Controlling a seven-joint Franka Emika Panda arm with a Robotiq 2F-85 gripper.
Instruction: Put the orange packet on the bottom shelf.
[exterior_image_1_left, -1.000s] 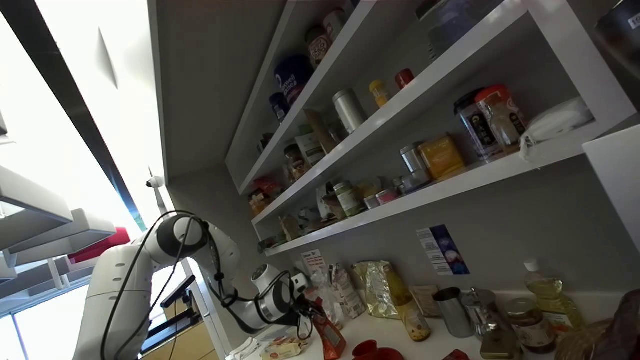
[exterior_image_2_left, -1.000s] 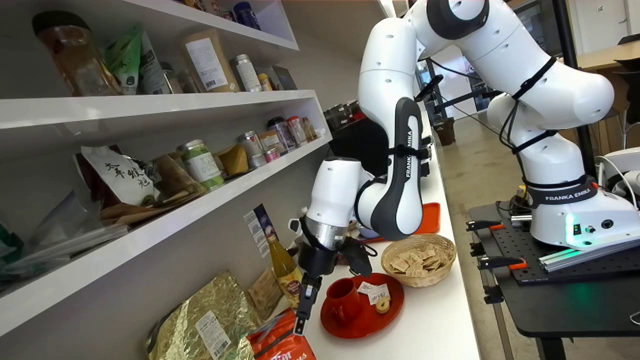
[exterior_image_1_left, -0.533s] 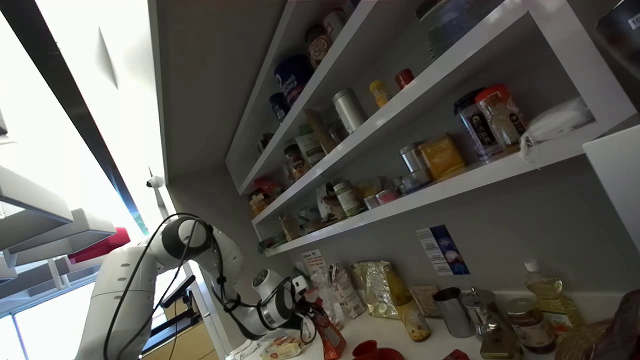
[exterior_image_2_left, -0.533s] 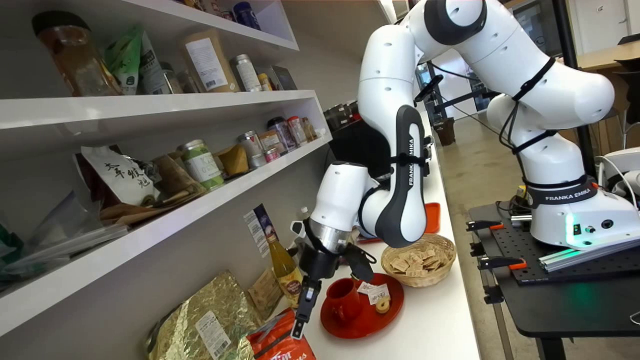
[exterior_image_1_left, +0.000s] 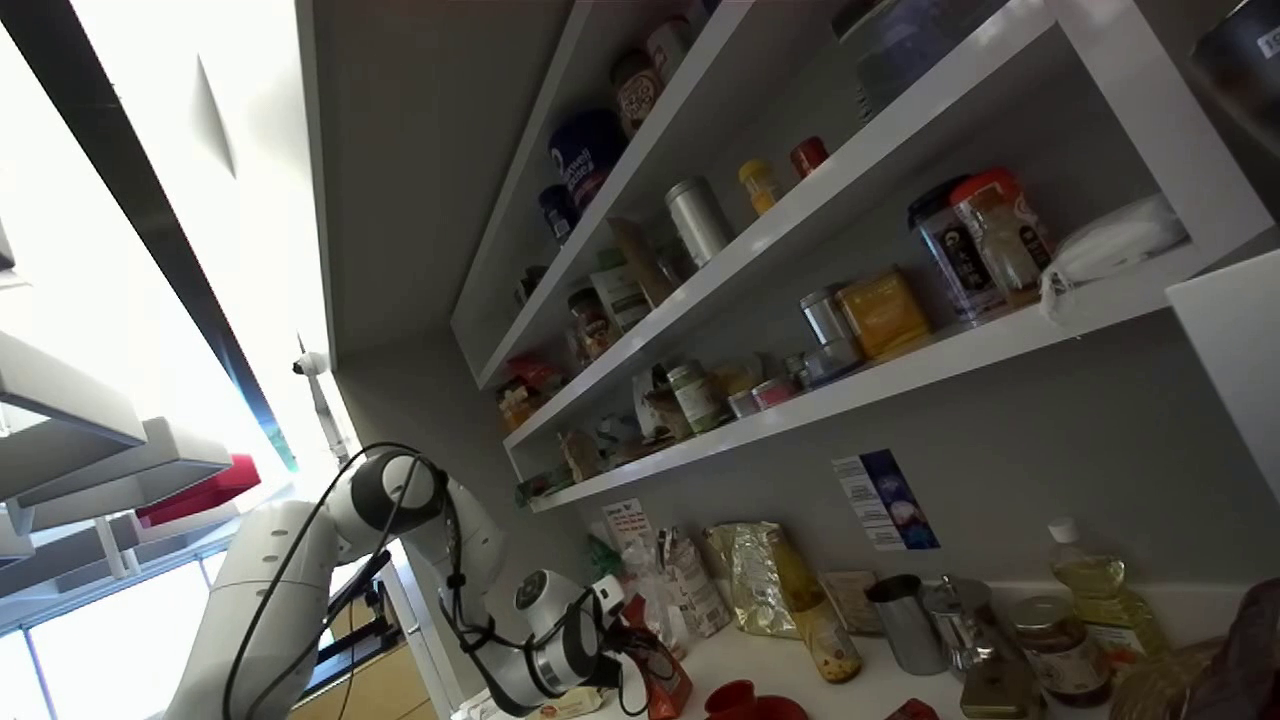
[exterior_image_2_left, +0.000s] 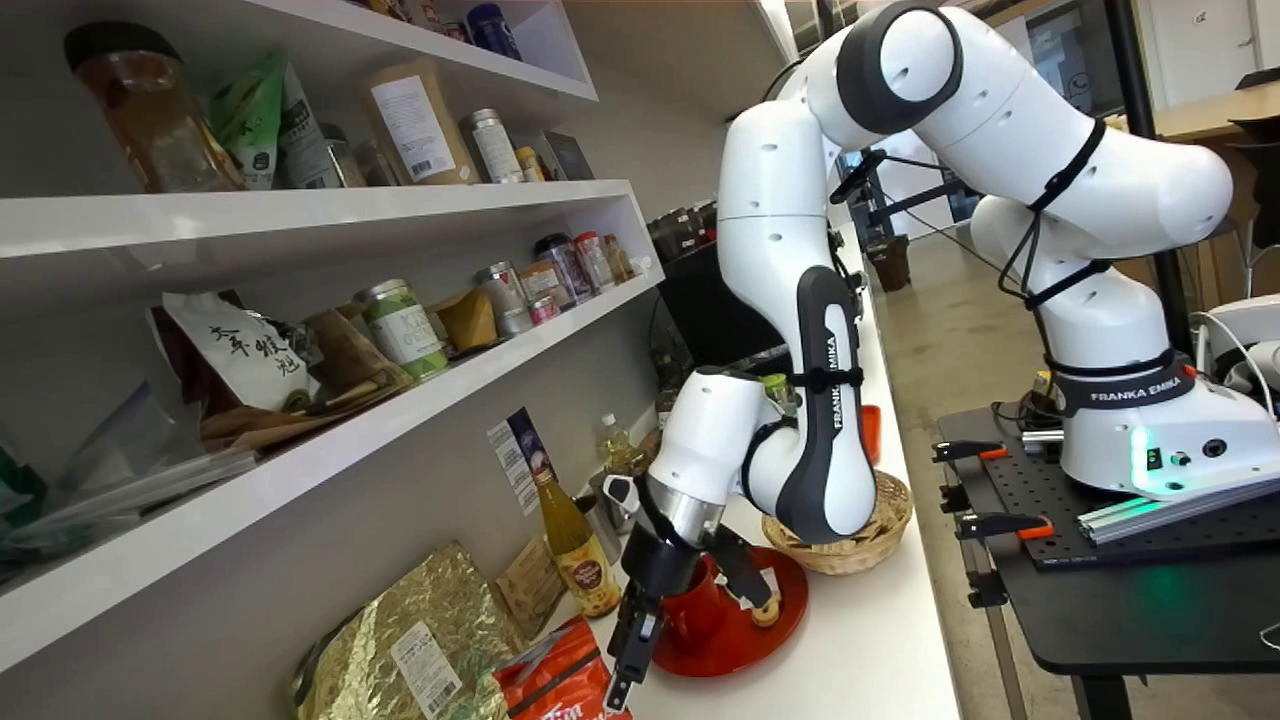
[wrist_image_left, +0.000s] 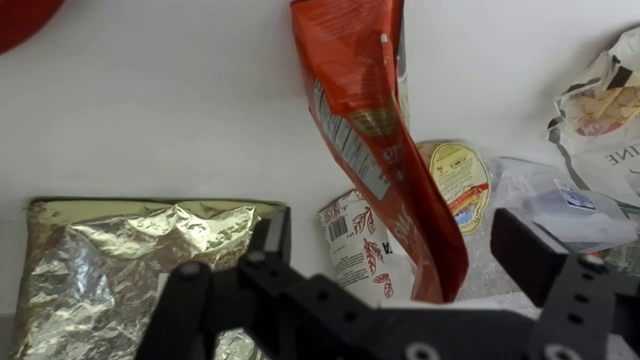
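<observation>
The orange packet is a tall red-orange foil bag standing on the white counter. It shows in both exterior views (exterior_image_1_left: 670, 690) (exterior_image_2_left: 555, 680), and in the wrist view (wrist_image_left: 360, 85) its top slants down between the fingers. My gripper (wrist_image_left: 399, 245) is open, with one finger on each side of the packet's top and a gap on both sides. In an exterior view my gripper (exterior_image_2_left: 618, 690) is at the packet's right edge, its other finger hidden. The bottom shelf (exterior_image_1_left: 800, 412) is the lowest white plank on the wall, above the gripper; it also shows in an exterior view (exterior_image_2_left: 330, 475).
A gold foil bag (wrist_image_left: 145, 260) and a white printed bag (wrist_image_left: 357, 245) stand by the packet. A yellow bottle (exterior_image_2_left: 575, 550), a red plate with a mug (exterior_image_2_left: 735, 655) and a basket (exterior_image_2_left: 850, 560) are nearby. Jars and bags, including a green-labelled jar (exterior_image_2_left: 405, 330), stand on the bottom shelf.
The arm has moved: my gripper went down in both exterior views. The packet stays where it was.
</observation>
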